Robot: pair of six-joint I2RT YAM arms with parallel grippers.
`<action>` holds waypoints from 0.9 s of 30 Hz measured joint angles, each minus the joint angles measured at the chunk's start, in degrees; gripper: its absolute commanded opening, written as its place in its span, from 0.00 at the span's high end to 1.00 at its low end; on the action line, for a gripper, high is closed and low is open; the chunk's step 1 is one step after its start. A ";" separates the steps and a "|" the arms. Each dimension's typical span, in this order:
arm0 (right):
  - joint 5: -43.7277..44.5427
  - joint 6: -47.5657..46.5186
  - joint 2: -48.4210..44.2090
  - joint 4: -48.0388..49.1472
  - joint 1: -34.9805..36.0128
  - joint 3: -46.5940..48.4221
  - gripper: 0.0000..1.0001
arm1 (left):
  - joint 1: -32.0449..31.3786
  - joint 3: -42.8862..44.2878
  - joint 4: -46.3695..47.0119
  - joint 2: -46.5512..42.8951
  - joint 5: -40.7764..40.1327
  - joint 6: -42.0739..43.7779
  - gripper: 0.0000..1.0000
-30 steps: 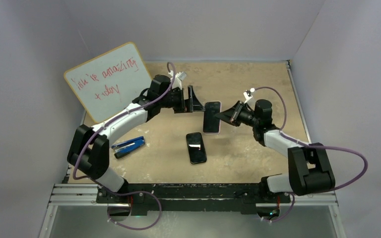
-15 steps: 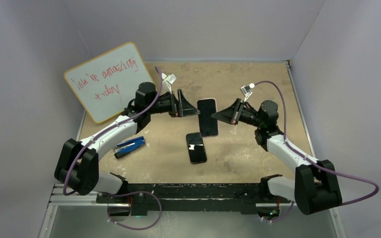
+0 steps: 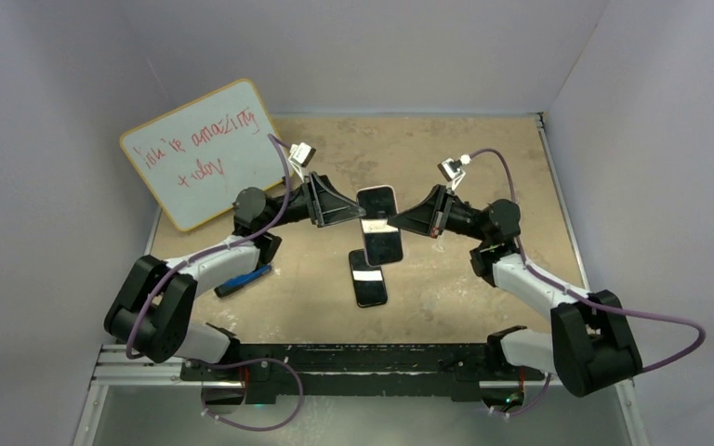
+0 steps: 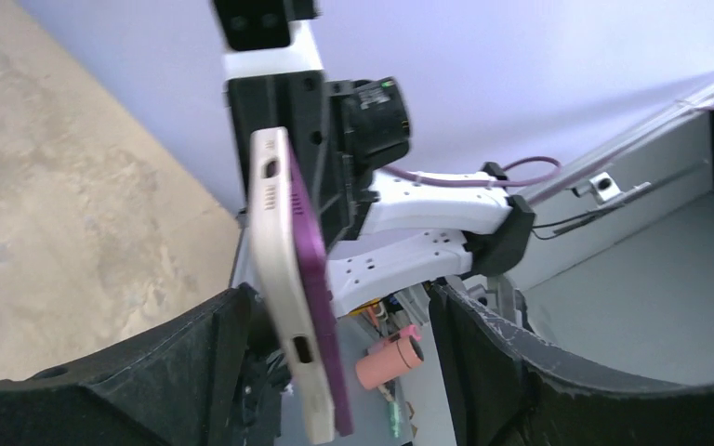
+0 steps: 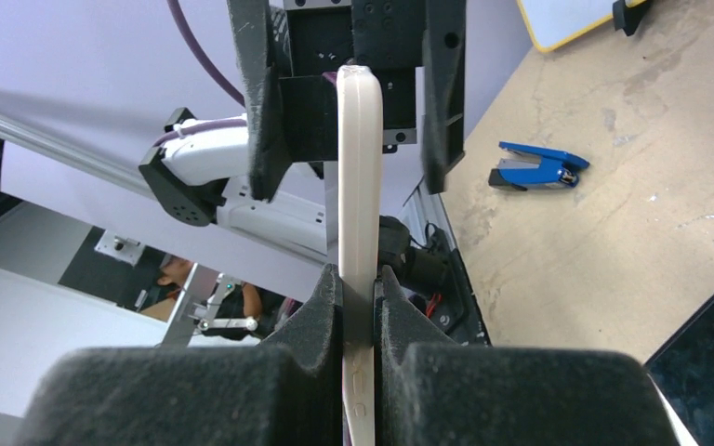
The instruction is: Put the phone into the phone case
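Phone case [image 3: 378, 226] is held in the air over mid-table, between your two arms, tilted with its dark inner face up. Your right gripper [image 5: 358, 290] is closed tight on the case's edge, pads pressed to both sides. Your left gripper [image 3: 351, 213] is spread wide and straddles the opposite edge, and the right wrist view shows gaps on both sides. Phone [image 3: 369, 283] lies flat on the table [image 3: 465, 149], screen up, just below the case and partly hidden by it.
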 measured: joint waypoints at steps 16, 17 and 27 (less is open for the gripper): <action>-1.18 2.84 1.57 5.51 0.33 -0.76 0.77 | 0.07 -2.38 9.92 2.84 -1.29 -10.21 1.00; -1.14 1.70 1.03 3.52 0.31 -0.76 0.76 | 0.07 -2.38 8.28 2.58 -1.29 -9.29 1.00; 1.03 -5.35 -1.29 -9.09 0.59 0.94 1.00 | 0.07 1.86 -18.73 -5.22 -2.60 4.55 0.55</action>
